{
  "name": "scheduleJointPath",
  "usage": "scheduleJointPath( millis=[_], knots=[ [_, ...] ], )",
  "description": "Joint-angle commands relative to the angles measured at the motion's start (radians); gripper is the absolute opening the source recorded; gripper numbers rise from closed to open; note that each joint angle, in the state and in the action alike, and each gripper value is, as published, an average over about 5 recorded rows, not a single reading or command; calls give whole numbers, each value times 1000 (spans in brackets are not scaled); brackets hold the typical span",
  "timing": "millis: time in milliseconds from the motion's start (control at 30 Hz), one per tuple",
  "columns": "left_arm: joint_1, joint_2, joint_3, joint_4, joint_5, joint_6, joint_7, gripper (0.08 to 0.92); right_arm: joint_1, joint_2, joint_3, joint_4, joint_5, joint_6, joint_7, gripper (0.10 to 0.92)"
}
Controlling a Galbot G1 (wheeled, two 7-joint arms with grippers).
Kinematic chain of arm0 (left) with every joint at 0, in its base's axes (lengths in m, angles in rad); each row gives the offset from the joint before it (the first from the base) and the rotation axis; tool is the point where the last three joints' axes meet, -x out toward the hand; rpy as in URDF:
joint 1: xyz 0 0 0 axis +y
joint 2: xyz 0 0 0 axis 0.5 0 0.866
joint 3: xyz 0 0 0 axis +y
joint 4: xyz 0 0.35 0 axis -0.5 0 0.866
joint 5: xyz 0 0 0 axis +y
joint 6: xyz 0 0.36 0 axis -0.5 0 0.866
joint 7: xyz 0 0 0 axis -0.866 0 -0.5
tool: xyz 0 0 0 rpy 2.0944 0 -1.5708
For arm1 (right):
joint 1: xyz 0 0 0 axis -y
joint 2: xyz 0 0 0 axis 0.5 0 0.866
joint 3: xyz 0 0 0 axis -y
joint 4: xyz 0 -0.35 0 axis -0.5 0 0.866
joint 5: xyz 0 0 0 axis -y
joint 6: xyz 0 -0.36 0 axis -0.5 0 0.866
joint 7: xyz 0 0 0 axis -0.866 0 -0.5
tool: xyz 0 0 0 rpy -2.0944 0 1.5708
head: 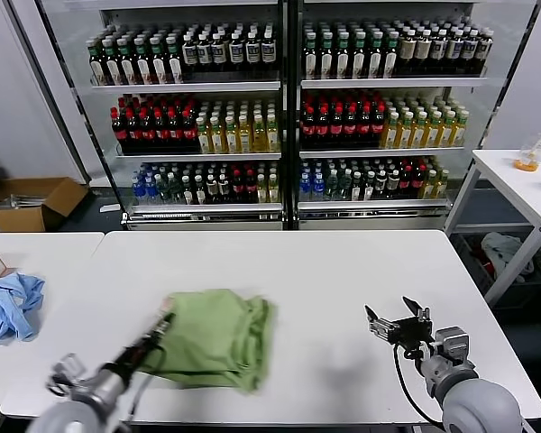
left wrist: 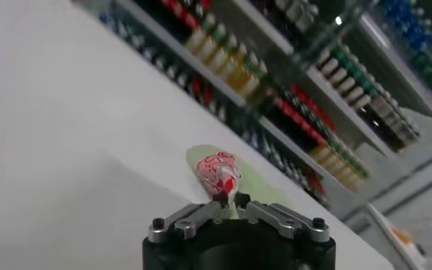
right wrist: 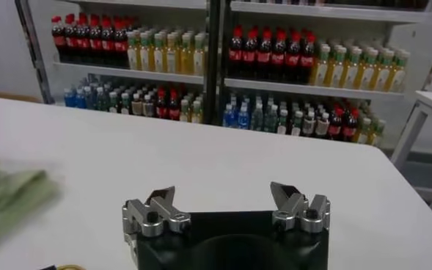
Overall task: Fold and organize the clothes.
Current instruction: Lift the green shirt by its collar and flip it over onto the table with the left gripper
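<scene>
Your left end effector [head: 165,327] is pinched on the far-left edge of the shirt [head: 218,336], which lies bunched on the counter [head: 343,271]. Pull too fast and the fold may slide apart. The right end effector [head: 398,321] hovers wide, near right.

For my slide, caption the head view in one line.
Left gripper pinches the folded green shirt on the white table; right gripper waits open.

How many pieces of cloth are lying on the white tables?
2. The pale green shirt lies bunched at the front of the middle table, with the left gripper at its edge. A light blue cloth lies on the table further to the robot's left.
</scene>
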Motion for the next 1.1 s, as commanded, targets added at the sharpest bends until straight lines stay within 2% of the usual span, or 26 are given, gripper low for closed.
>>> scheduleJointPath(
  millis=[33,133,233,333,467,633,767,933,1100],
  knots=[
    [-3,303,-310,-95,178,11,49,109,1,6,-7,10,-1,1,-1,823],
    [0,306,-179,-148,338,9,64,109,-8,5,-2,15,-2,2,-2,823],
    [-6,263,39,-152,551,0,64,109,-16,-1,8,18,-4,4,-4,823],
    [-55,179,268,-121,732,-16,39,109,-22,-4,16,22,-5,6,-5,823],
    [-180,38,486,-79,819,-17,-1,109,-32,-7,26,25,-8,6,-5,823],
    [-340,-60,599,-55,702,6,-48,109,-35,-6,37,17,-10,7,-6,823],
    [-403,-117,680,16,635,8,-76,109,-32,8,29,8,-20,8,-7,823],
    [-405,-221,770,118,652,8,-96,109,-36,12,33,4,-25,12,-9,823],
    [-343,-274,842,142,716,-2,-100,109,-23,11,37,-4,-23,15,-11,823]
  ],
)
